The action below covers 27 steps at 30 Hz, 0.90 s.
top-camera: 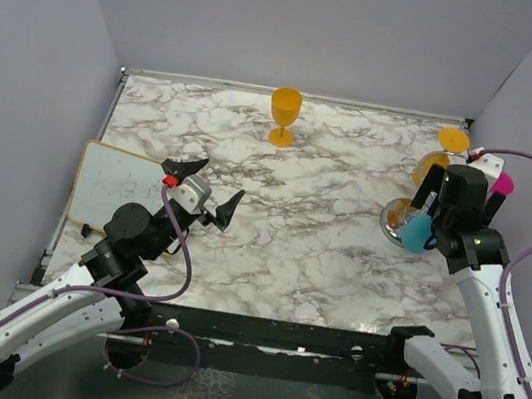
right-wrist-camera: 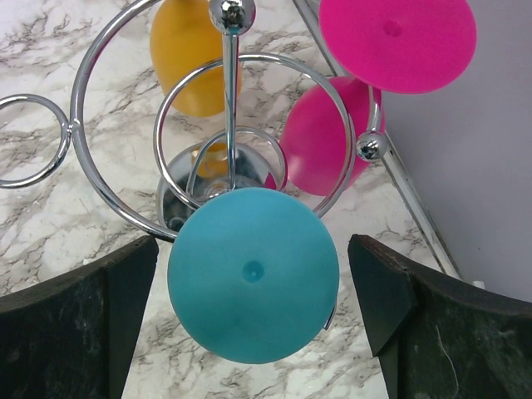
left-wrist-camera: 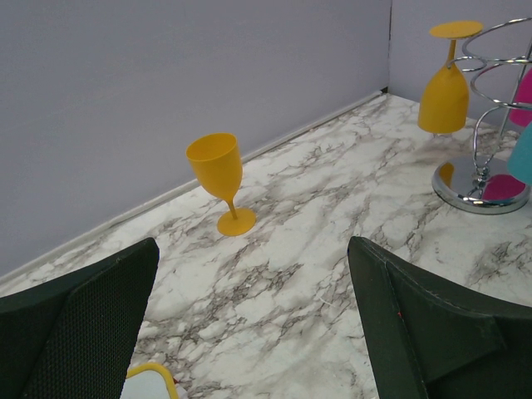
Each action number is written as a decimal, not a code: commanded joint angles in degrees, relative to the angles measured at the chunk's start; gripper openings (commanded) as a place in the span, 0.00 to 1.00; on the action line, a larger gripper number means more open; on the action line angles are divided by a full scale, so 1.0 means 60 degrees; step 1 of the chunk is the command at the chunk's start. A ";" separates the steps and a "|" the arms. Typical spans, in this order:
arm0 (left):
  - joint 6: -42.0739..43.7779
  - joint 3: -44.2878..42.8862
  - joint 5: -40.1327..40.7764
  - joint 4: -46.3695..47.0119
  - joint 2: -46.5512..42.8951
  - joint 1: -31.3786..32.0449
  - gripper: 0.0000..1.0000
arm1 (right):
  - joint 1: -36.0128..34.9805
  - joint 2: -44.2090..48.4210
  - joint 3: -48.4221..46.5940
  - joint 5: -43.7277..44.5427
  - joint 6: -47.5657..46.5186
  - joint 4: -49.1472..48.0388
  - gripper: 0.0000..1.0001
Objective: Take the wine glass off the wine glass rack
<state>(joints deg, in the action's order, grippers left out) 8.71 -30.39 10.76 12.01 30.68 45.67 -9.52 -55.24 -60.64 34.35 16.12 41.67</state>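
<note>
The wine glass rack (right-wrist-camera: 227,100) is a shiny silver stand with a disc base (top-camera: 394,220) at the right of the table. A teal glass (right-wrist-camera: 253,285), an orange glass (right-wrist-camera: 191,58) and a pink glass (right-wrist-camera: 397,41) hang from it upside down. My right gripper (top-camera: 457,205) is over the rack and open. In the right wrist view the teal glass's foot sits between the fingers (right-wrist-camera: 91,316) without touching them. My left gripper (top-camera: 209,190) is open and empty over the table's left middle. The rack also shows in the left wrist view (left-wrist-camera: 482,179).
A second orange wine glass (top-camera: 284,114) stands upright at the back middle, also in the left wrist view (left-wrist-camera: 220,179). A white board with a yellow rim (top-camera: 116,186) lies at the left. Grey walls close in the table on three sides.
</note>
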 commanded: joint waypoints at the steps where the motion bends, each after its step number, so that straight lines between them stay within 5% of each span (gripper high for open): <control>1: 0.0080 0.0086 0.0197 0.0269 -0.0079 0.0064 1.00 | 0.0186 -0.0044 0.0224 -0.0387 -0.0047 -0.0465 0.99; 14: 0.0087 0.0079 0.0199 0.0269 -0.0104 0.0082 0.99 | 0.0298 -0.0045 0.0207 -0.0435 -0.0053 -0.0446 1.00; 27: 0.0093 0.0075 0.0169 0.0285 -0.0103 0.0119 1.00 | 0.0327 0.0117 0.0197 -0.0583 -0.0178 -0.0434 0.86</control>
<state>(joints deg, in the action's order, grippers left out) 8.73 -30.20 10.96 12.12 30.59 45.89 -8.12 -55.70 -59.48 31.59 15.62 40.69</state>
